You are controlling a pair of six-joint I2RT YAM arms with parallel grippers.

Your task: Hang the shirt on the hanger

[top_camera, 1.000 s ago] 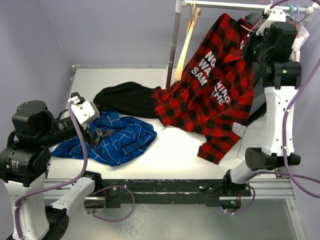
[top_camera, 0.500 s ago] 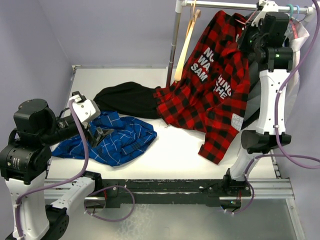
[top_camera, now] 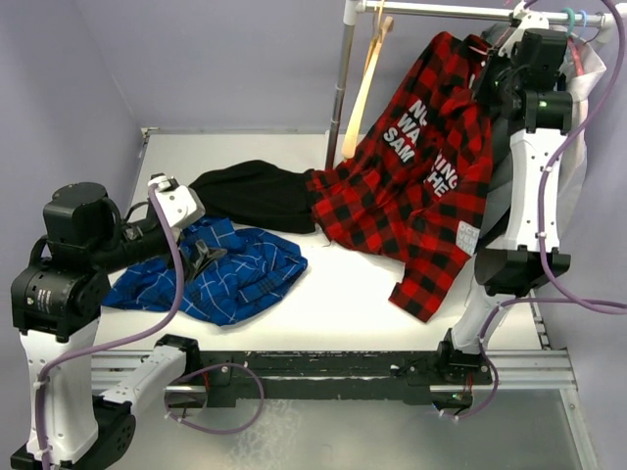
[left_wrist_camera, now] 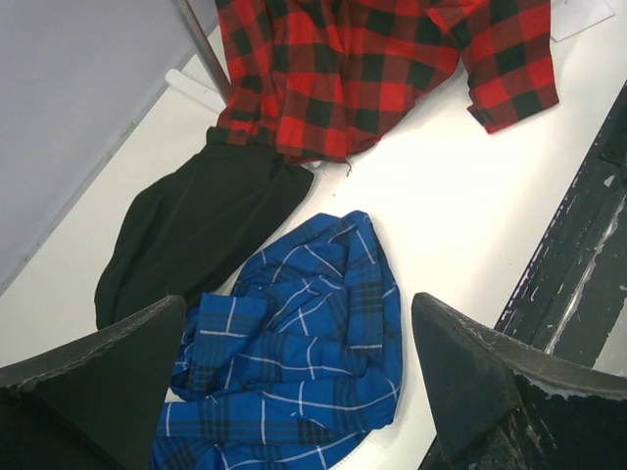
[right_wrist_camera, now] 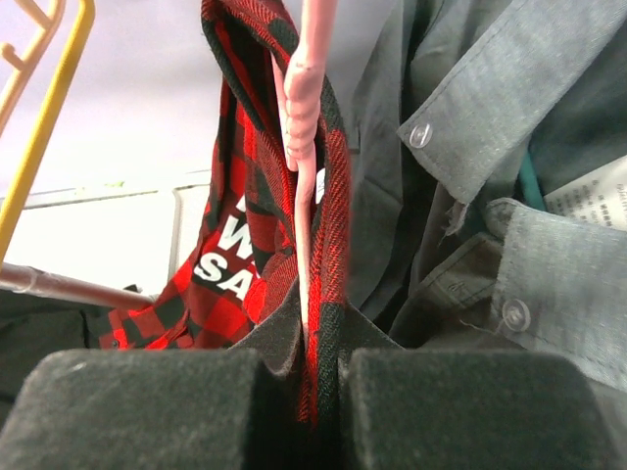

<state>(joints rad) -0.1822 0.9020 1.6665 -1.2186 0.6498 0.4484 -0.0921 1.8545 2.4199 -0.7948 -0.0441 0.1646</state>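
Note:
The red-and-black checked shirt (top_camera: 421,186) with white lettering hangs from the top right by the rail and trails down onto the table; it also shows in the left wrist view (left_wrist_camera: 372,69). My right gripper (top_camera: 495,59) is raised to the rail and shut on the shirt's collar (right_wrist_camera: 328,245) together with the thin pale pink hanger (right_wrist_camera: 302,166), whose stem runs up between the fabric folds. My left gripper (top_camera: 201,257) is open and empty, hovering over a blue checked shirt (left_wrist_camera: 294,372).
A black garment (top_camera: 250,196) lies at the table's middle back. A tan wooden hanger (top_camera: 364,83) hangs on the rail (top_camera: 441,10). Grey shirts (right_wrist_camera: 509,196) hang beside the right gripper. A yellow hanger (right_wrist_camera: 39,127) is at the left.
My right gripper has moved sideways and a little down with the shirt, and the shirt's lower part has shifted slightly. My left arm has shifted a little up and to the right.

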